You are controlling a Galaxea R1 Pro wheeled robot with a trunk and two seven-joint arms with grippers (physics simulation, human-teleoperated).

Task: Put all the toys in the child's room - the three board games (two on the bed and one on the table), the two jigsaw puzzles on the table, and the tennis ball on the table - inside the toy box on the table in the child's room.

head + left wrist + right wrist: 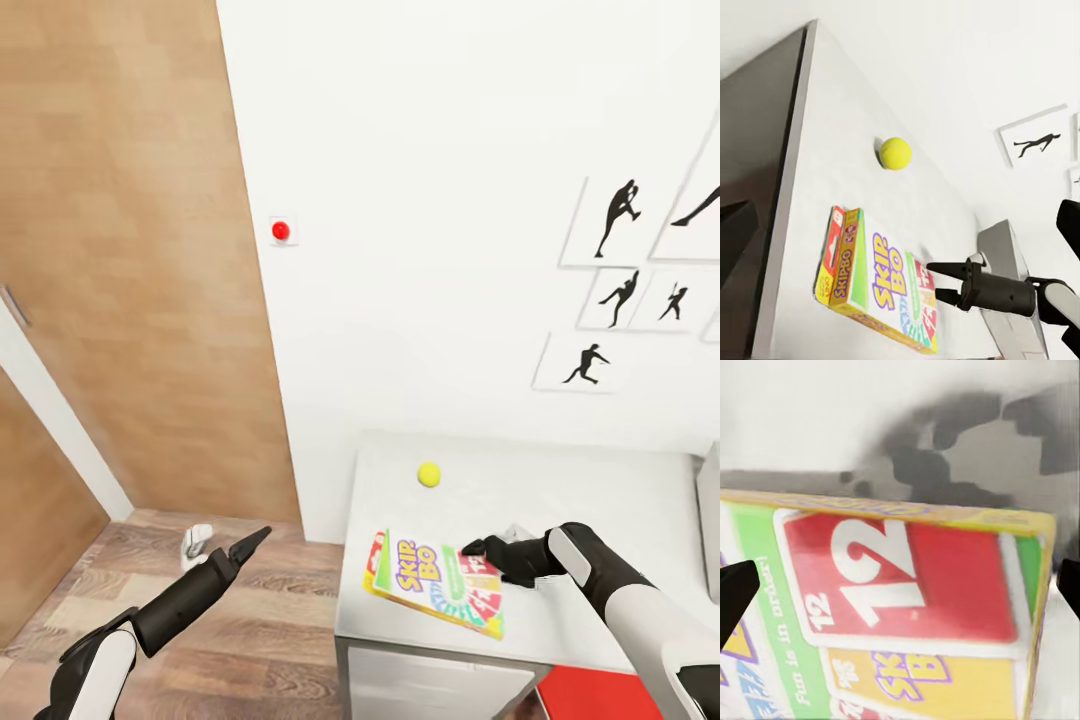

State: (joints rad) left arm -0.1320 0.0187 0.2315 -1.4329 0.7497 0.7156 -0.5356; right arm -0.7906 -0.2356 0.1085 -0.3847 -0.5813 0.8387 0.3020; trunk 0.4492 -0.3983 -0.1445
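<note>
Board game (436, 584) on table (590, 500); right tool (478, 548) spread above it.

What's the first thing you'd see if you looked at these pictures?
The bright Skip-Bo game box jumps out, lying at the near left corner of the white table, with the right gripper at its far edge. Behind it a small yellow-green ball sits alone near the white wall. On the wall to the right hang black sports pictures.
</note>
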